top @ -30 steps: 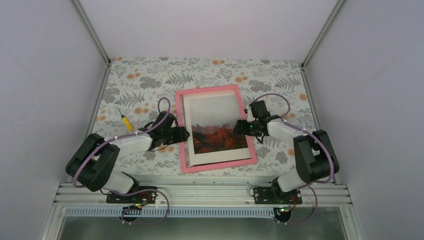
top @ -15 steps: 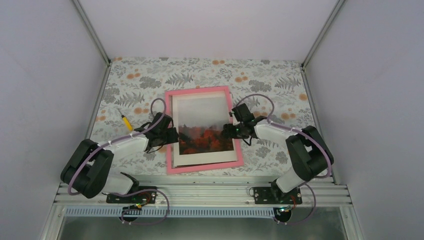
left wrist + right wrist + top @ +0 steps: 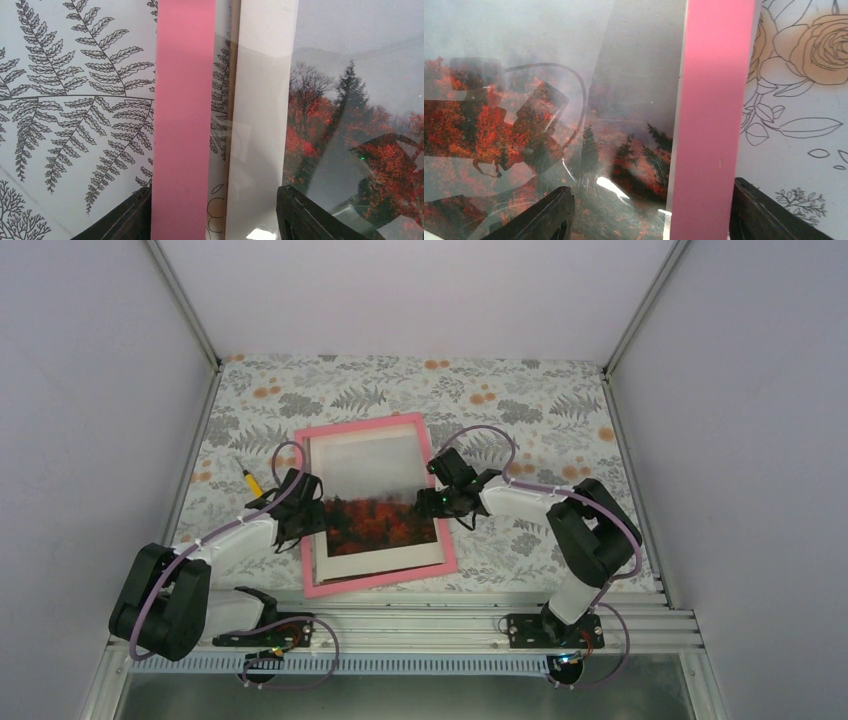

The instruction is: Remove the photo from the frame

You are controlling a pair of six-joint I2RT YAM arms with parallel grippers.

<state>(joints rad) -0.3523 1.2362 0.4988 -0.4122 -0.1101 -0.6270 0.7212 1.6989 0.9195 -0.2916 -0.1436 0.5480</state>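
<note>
The pink frame (image 3: 362, 426) lies flat on the floral cloth, left of centre. The photo (image 3: 372, 505) with red-orange trees and a grey sky sits inside it behind glare, on a cream mat (image 3: 380, 558). My left gripper (image 3: 306, 515) is open over the frame's left side. In the left wrist view its jaws (image 3: 215, 222) stand either side of the pink bar (image 3: 182, 120) and the mat (image 3: 260, 125), next to the photo (image 3: 350, 130). My right gripper (image 3: 436, 503) is open over the frame's right side, its jaws (image 3: 651, 215) either side of the pink bar (image 3: 711, 125) and the photo's edge (image 3: 549, 110).
A small yellow pen-like tool (image 3: 252, 483) lies on the cloth just left of my left arm. The enclosure's walls and metal posts stand on both sides and at the back. The metal rail runs along the near edge.
The frame with the photo has slid to the left across the cloth. Both grippers have moved left with it, staying over its left and right sides.
</note>
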